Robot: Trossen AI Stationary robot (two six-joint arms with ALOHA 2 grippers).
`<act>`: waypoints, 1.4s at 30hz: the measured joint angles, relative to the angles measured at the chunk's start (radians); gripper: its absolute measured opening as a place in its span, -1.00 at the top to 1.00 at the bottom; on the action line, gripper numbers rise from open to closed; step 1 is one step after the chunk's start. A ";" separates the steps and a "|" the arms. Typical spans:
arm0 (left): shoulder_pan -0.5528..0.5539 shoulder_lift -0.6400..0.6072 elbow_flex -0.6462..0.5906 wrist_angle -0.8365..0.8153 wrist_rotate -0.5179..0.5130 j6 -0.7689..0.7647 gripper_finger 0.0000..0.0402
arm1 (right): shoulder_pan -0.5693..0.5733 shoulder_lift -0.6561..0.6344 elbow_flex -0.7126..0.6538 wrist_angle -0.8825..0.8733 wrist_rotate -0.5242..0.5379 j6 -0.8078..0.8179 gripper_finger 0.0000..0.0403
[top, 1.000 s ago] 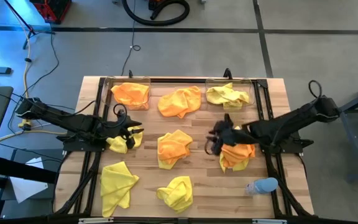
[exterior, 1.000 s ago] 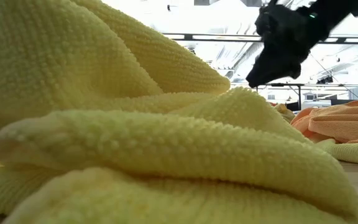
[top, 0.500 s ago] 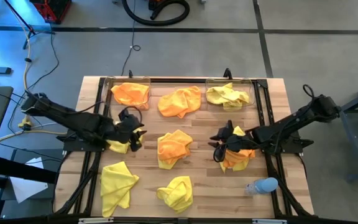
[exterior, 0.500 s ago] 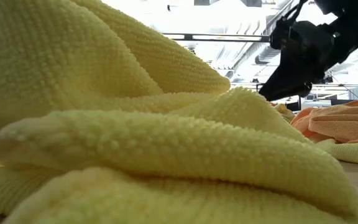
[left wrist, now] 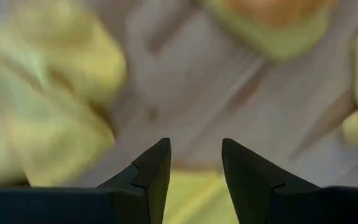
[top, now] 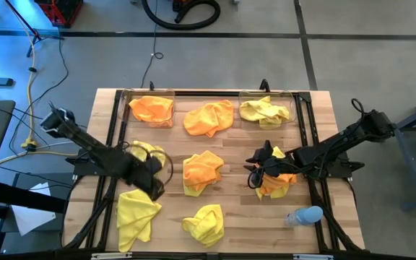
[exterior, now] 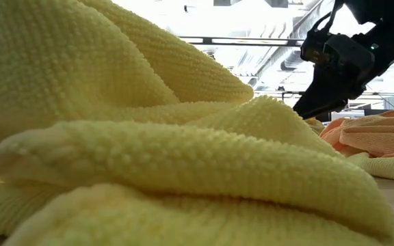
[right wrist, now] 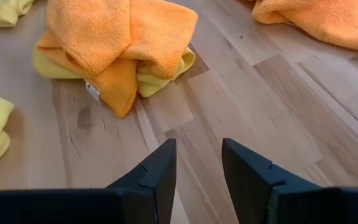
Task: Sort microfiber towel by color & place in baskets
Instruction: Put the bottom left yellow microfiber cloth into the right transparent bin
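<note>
Orange and yellow microfiber towels lie about the wooden table. One basket (top: 150, 96) at the far left holds an orange towel (top: 152, 109); the other basket (top: 268, 96) at the far right holds a yellow towel (top: 264, 110). My left gripper (top: 154, 184) (left wrist: 194, 149) points down, open and holding nothing, at the near side of a yellow towel (top: 155, 152), part of which the arm hides. My right gripper (top: 253, 173) (right wrist: 196, 152) is open over bare wood at the left edge of an orange towel (top: 276, 184). It faces the orange-on-yellow pile (top: 202, 172) (right wrist: 117, 50).
An orange towel (top: 208, 118) lies between the baskets. Two yellow towels (top: 136, 213) (top: 204, 224) lie near the front edge; one fills the low view (exterior: 149, 150). A pale blue rounded object (top: 305, 215) sits at the near right. Black rails (top: 110, 137) run along both sides.
My left gripper has swung toward the table's near edge, tipping over from slanting to pointing almost straight down, and has stayed open. My right gripper has come down a little toward the table beside the orange towel, then kept still. No towel has moved.
</note>
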 joint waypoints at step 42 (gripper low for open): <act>-0.148 0.026 0.022 -0.024 -0.248 0.169 1.00 | -0.036 0.000 -0.001 0.160 0.029 -0.053 0.38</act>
